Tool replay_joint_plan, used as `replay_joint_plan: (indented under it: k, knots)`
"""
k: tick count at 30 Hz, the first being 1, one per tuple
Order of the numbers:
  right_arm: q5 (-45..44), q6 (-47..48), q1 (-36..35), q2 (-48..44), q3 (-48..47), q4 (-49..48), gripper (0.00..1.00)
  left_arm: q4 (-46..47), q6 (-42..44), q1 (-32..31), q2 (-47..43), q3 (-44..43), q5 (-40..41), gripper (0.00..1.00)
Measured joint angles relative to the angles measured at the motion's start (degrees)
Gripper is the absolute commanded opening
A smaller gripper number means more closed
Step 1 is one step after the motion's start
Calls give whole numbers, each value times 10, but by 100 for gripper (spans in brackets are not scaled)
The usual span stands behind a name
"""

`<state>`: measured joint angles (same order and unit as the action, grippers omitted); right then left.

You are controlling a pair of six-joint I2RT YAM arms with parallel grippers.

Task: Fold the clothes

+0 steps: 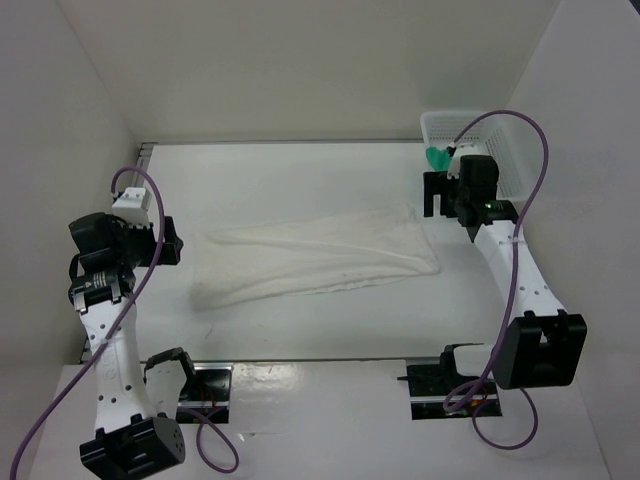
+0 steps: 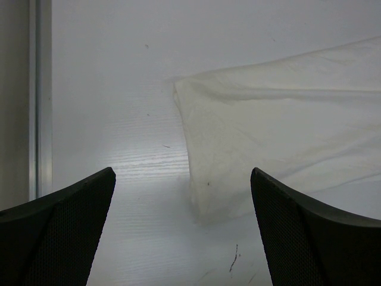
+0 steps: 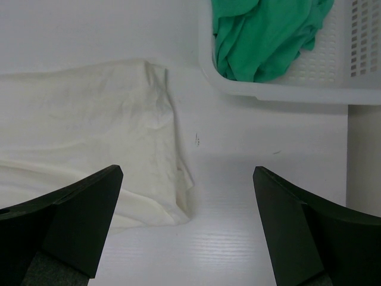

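Note:
The clothes (image 1: 315,258) are one white wrinkled garment lying flat as a long band across the middle of the table. My left gripper (image 1: 172,240) hovers just off its left end, open and empty; in the left wrist view the garment's left edge (image 2: 268,137) lies ahead between the fingers (image 2: 65,226), gripper (image 2: 183,173). My right gripper (image 1: 436,194) hangs open above the table beside the garment's right end; the right wrist view shows that end (image 3: 89,131) at the left, gripper (image 3: 187,170).
A white mesh basket (image 1: 508,150) stands at the back right corner with a bright green cloth (image 1: 437,158) hanging in it, also seen in the right wrist view as basket (image 3: 351,65) and green cloth (image 3: 262,33). White walls close in the table.

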<state>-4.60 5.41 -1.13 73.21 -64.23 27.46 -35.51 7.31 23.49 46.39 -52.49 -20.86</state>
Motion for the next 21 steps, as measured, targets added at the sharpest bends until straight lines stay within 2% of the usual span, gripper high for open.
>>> replay_joint_plan:
  k: [21]
  knots:
    - [10, 3, 0, 32, 0, 9, 99, 0, 0, 0, 0, 0, 0, 100]
